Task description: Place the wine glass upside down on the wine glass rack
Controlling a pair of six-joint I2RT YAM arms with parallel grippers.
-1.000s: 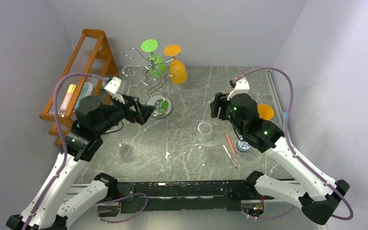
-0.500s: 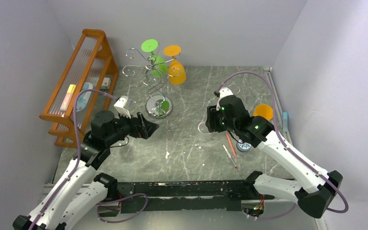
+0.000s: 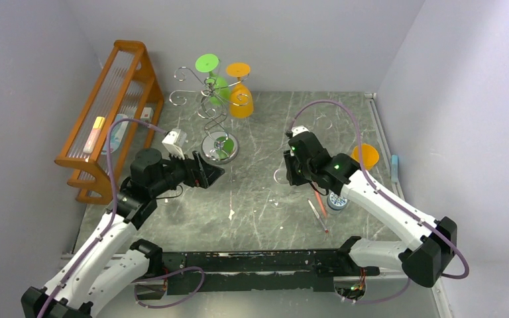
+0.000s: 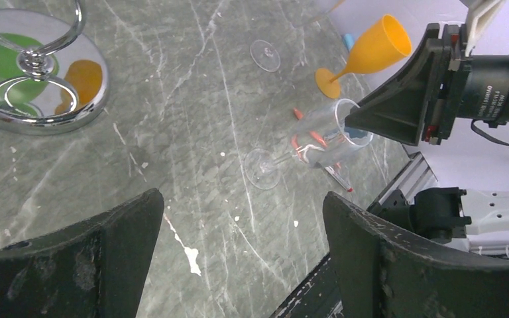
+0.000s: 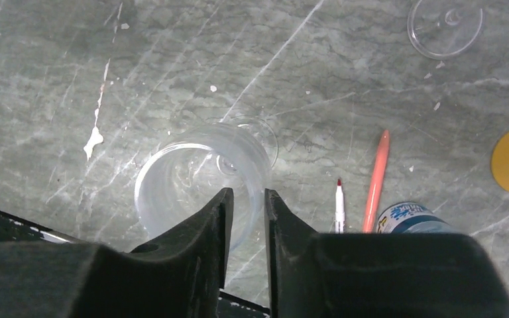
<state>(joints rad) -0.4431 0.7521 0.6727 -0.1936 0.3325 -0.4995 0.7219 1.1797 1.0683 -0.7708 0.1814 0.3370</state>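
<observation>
A clear wine glass (image 5: 192, 172) stands upright on the grey table, right of the middle (image 3: 278, 176). My right gripper (image 5: 247, 192) comes down on its rim, one finger inside the bowl and one outside, with a narrow gap between them. Whether they press the wall does not show. The left wrist view has the same glass (image 4: 321, 136) under the right gripper (image 4: 354, 124). The silver wine glass rack (image 3: 215, 112) stands at the back with a green glass (image 3: 217, 89) and an orange glass (image 3: 241, 103) hanging from it. My left gripper (image 3: 215, 173) is open and empty near the rack's mirrored base (image 4: 40, 86).
An orange wooden slatted rack (image 3: 109, 99) lines the left wall. An upright orange glass (image 3: 366, 156) stands at the right. A second clear glass (image 5: 445, 26) stands behind. Two pens (image 3: 318, 202) and a small can (image 3: 337, 201) lie near the right arm.
The right gripper has moved left and down onto the clear glass's rim and narrowed its jaws. The left arm has swung down and right from beside the rack, staying open.
</observation>
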